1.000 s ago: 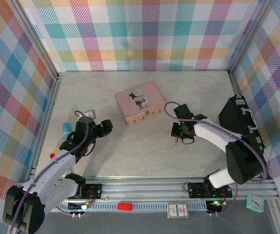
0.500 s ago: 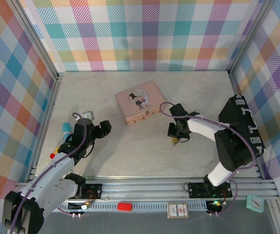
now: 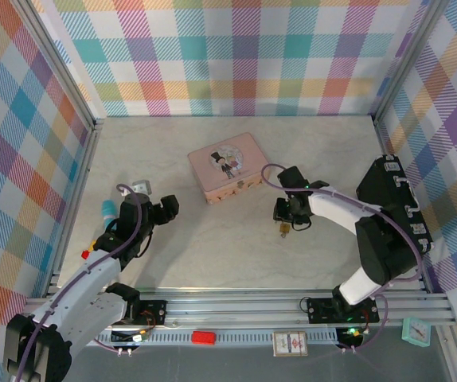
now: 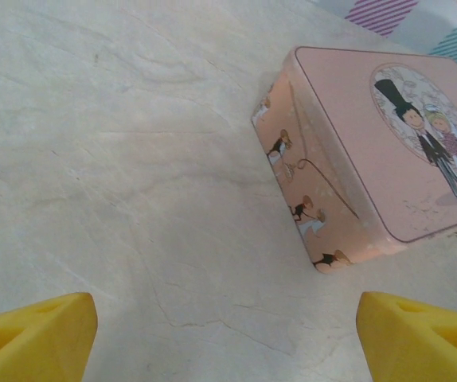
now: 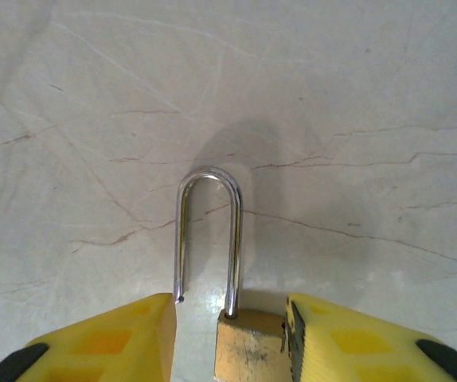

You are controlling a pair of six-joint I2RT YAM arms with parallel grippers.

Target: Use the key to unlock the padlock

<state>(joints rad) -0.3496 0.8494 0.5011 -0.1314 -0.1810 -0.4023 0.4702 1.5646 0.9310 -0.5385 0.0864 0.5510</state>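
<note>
1. The pale marbled surface [image 3: 212, 255] carries everything.
2. The pink rectangular tin printed with a bride and groom [image 3: 228, 165] lies shut.
3. The left gripper [image 3: 167, 207] hangs left of the tin. Its jaws are wide apart and hold nothing.
4. The right gripper [image 3: 286, 216] is just right of the tin. Its jaws are parted and clamp nothing.
5. The tiny brass padlock [image 5: 248, 350] sits between those jaws. One leg of its silver shackle [image 5: 208, 173] is free, so it looks unlocked. The right gripper should probably spread evenly and lift straight up, without nudging the shackle home.

Robot lab test cell: alu frame [image 3: 236, 301] w/ plaid backdrop walls [image 3: 236, 56] round table [image 3: 212, 247].
</note>
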